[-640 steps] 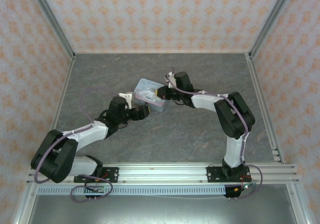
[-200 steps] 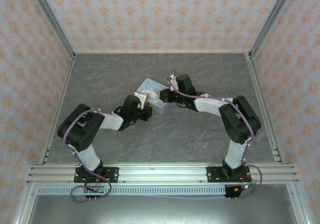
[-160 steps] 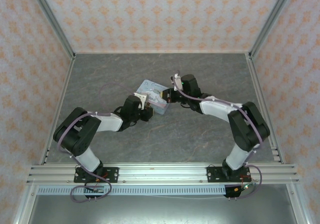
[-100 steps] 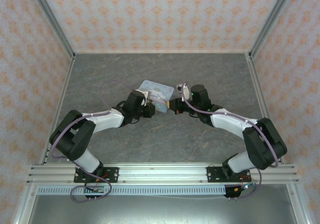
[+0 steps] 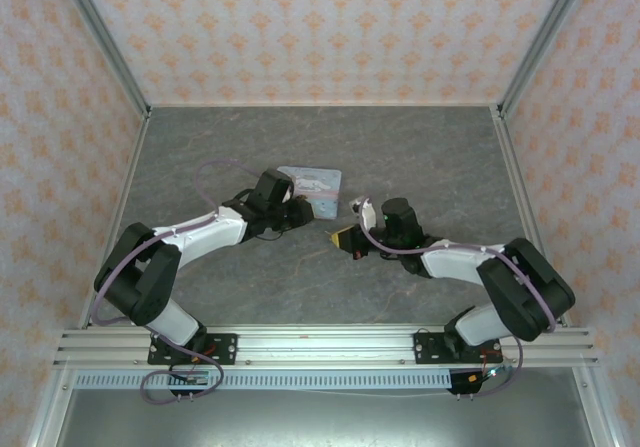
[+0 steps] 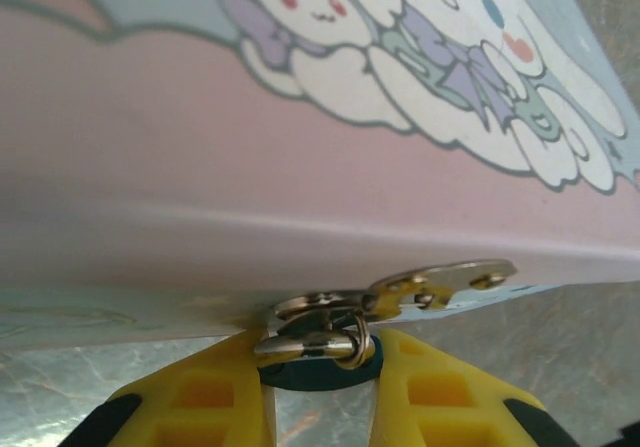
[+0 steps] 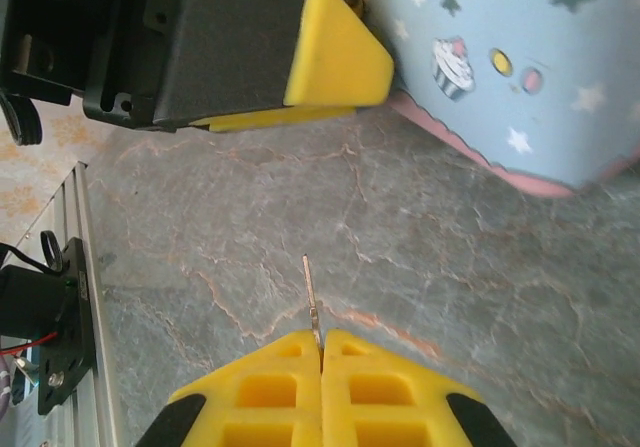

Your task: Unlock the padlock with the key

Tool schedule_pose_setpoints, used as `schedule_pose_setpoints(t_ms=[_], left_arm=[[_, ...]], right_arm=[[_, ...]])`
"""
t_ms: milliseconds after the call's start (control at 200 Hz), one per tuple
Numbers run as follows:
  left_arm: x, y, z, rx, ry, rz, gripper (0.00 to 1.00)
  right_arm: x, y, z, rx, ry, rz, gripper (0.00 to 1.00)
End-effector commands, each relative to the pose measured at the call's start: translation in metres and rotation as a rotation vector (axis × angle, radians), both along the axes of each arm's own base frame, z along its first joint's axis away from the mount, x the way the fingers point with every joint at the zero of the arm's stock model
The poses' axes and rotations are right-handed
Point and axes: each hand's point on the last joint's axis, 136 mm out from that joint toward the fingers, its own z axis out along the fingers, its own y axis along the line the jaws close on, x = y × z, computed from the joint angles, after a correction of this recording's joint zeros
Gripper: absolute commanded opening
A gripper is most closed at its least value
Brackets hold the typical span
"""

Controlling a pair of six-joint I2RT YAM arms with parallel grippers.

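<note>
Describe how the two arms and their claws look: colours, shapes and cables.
Both the left arm and the right arm have white links between bulky black joints, and a thin lilac cable runs along each. The left claw and the right claw have black bodies and bright yellow wedge-shaped fingers with square hollows and black corner patches.

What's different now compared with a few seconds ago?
The right claw, pinching the key, drew back from the tin and now sits apart from it. The tin turned a little. The left claw stayed at the tin, shut on the padlock.
</note>
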Motion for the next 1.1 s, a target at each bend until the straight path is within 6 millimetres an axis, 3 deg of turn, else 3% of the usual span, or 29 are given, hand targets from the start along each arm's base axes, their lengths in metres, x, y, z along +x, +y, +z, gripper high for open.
schedule_pose_setpoints(t_ms=[0, 365, 1091], left_arm=[[0.002, -0.014, 0.028, -0.099, 0.022, 0.022, 0.0], [-0.003, -0.02, 0.032, -0.119, 0.066, 0.011, 0.0], [-0.007, -0.021, 0.028, -0.097, 0.08, -0.016, 0.0]], right_arm=[[0.008, 0.012, 0.013, 0.075, -0.089, 0.01, 0.0], [0.024, 0.026, 0.004, 0.099, -0.09, 0.005, 0.0], [0.037, 0.031, 0.006, 0.124, -0.101, -0.007, 0.0]])
